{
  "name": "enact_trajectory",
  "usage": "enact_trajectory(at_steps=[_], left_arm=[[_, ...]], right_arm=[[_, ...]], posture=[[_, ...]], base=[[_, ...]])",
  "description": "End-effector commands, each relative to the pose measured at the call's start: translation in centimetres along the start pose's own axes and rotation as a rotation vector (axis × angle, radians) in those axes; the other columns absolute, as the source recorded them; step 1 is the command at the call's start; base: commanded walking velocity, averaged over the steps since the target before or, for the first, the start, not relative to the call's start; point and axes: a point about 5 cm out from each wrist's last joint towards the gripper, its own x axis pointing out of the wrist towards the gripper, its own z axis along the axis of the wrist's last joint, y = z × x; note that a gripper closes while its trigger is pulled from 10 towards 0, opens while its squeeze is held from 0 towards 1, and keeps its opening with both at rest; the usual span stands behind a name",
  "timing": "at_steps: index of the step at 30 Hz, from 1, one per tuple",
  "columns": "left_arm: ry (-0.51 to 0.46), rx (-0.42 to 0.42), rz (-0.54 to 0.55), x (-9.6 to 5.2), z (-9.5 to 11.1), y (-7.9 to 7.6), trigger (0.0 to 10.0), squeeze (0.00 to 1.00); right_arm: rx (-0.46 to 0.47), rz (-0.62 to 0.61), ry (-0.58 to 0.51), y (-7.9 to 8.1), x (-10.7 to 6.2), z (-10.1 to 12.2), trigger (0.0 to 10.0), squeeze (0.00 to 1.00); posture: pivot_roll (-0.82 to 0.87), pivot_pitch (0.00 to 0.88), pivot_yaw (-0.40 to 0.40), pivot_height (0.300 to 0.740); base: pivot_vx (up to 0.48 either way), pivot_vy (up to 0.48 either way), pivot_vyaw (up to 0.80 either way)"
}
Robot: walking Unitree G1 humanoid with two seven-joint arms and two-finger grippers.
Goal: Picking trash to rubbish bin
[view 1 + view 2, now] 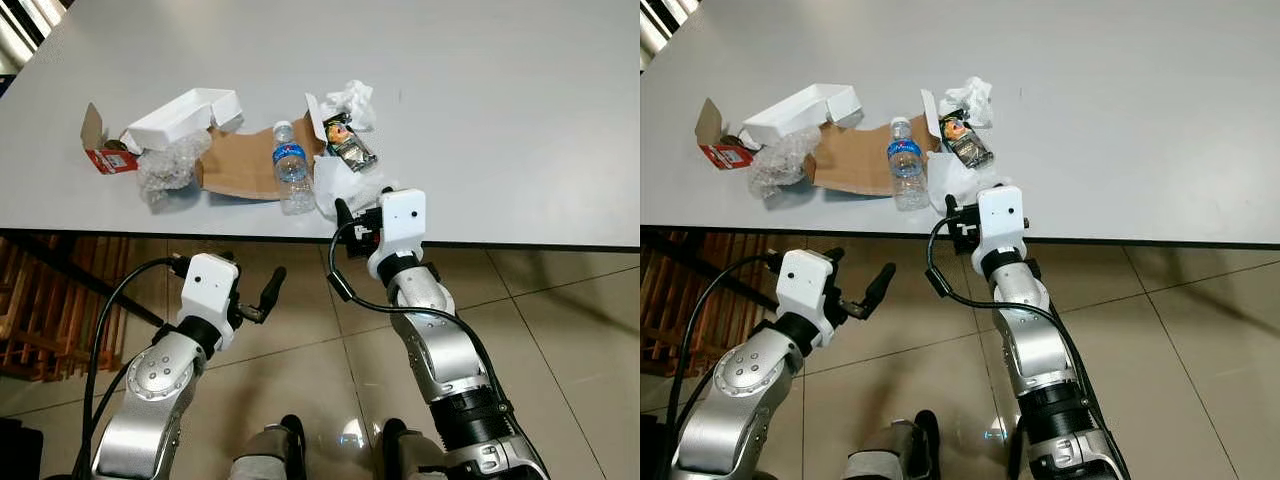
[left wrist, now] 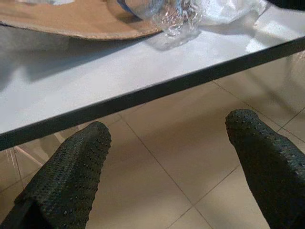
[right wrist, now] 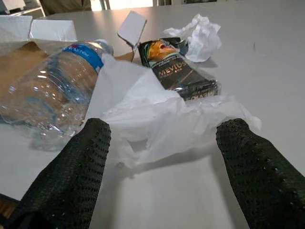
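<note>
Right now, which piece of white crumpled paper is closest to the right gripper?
The flat crumpled white paper at the table edge, directly between the right gripper fingers; the balled tissue lies farther back.

Two silver metal arms carry ribbed, rounded segments with small dark screw heads on the joint discs. Each ends in a boxy white plastic wrist housing [image 1: 212, 285] dotted with small round holes; the other housing [image 1: 402, 218] sits nearest the grey table edge [image 1: 500, 243]. Black cables loop from each housing back along the arm. A black knurled collar rings the right forearm lower down. The left gripper [image 2: 167, 162] and right gripper [image 3: 162, 162] have long black fingers [image 3: 252, 167] covered in fine raised dots, rubbery in texture.
</note>
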Motion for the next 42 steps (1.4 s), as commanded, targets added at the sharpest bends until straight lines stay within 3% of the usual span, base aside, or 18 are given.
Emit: enact_trajectory(at_steps=[1, 8, 11, 19, 36, 42], left_arm=[[0.009, -0.005, 0.005, -0.6, 0.0, 0.4, 10.0, 0.00], [-0.030, -0.035, -0.047, -1.1, 1.2, 0.2, 10.0, 0.00], [-0.042, -0.053, -0.133, -1.6, 2.2, -0.4, 10.0, 0.00], [-0.004, -0.077, -0.290, -2.6, 2.4, -1.3, 10.0, 0.00], [0.014, -0.069, -0.353, -2.8, 2.8, -1.6, 10.0, 0.00], [0.019, -0.069, -0.360, -2.8, 2.8, -1.8, 10.0, 0.00]], right_arm=[[0.007, 0.009, -0.005, 0.2, 0.2, -0.1, 10.0, 0.00], [-0.017, 0.011, -0.034, 0.2, 0.4, 0.4, 10.0, 0.00], [-0.020, 0.005, -0.030, 0.0, 0.4, 0.3, 10.0, 0.00], [-0.031, 0.002, -0.035, -0.2, 0.5, 0.3, 10.0, 0.00], [0.002, -0.008, -0.134, 0.7, 1.1, 2.7, 10.0, 0.00], [0.102, -0.003, -0.114, 1.6, 1.8, 2.6, 10.0, 0.00]], posture=[[0.18, 0.269, 0.093, 0.740], [0.18, 0.270, 0.093, 0.740], [0.18, 0.272, 0.090, 0.740], [0.18, 0.277, 0.089, 0.740], [0.18, 0.277, 0.092, 0.740], [0.18, 0.277, 0.095, 0.740]], base=[[0.000, 0.000, 0.00], [0.000, 0.000, 0.00], [0.000, 0.000, 0.00], [0.000, 0.000, 0.00], [0.000, 0.000, 0.00], [0.000, 0.000, 0.00]])
